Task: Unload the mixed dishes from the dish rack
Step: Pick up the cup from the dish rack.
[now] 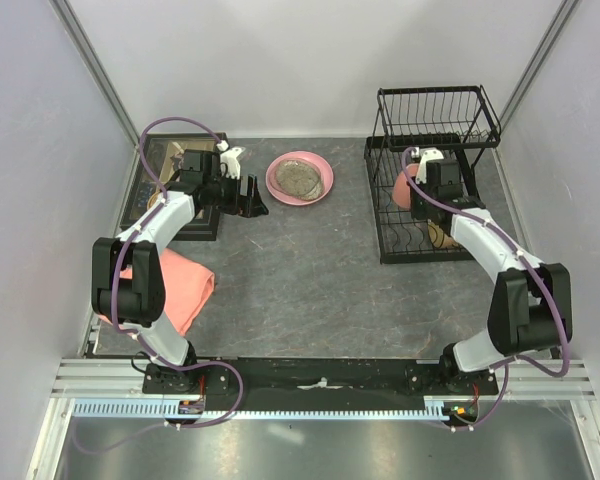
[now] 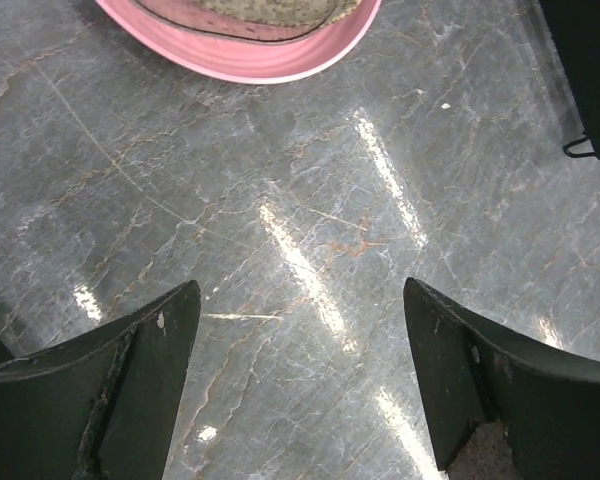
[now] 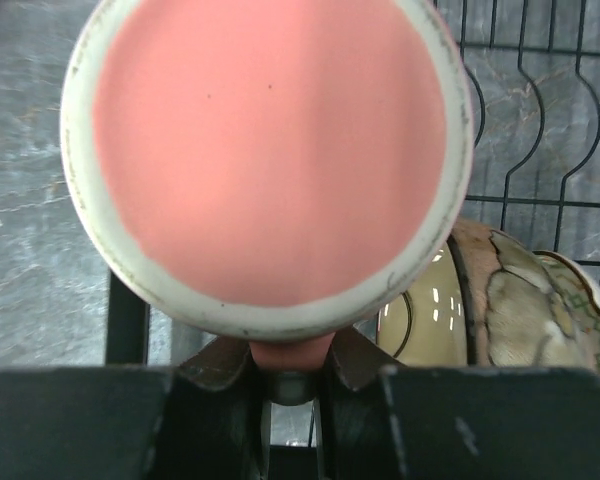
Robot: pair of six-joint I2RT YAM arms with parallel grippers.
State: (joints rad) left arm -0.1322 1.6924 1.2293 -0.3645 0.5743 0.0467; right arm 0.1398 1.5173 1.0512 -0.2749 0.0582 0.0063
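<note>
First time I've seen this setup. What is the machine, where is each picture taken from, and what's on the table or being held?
Two robot arms are bolted at the table's near edge, each ending in a two-finger gripper. The wide picture looks down from above and behind them; the other two come from cameras on each wrist. The left gripper is open over bare table, near a pink plate with a speckled plate on it. The right gripper is shut on the handle of a salmon-pink mug at the dish rack, where a patterned bowl sits. A pink cloth and a dark tray lie left.
</note>
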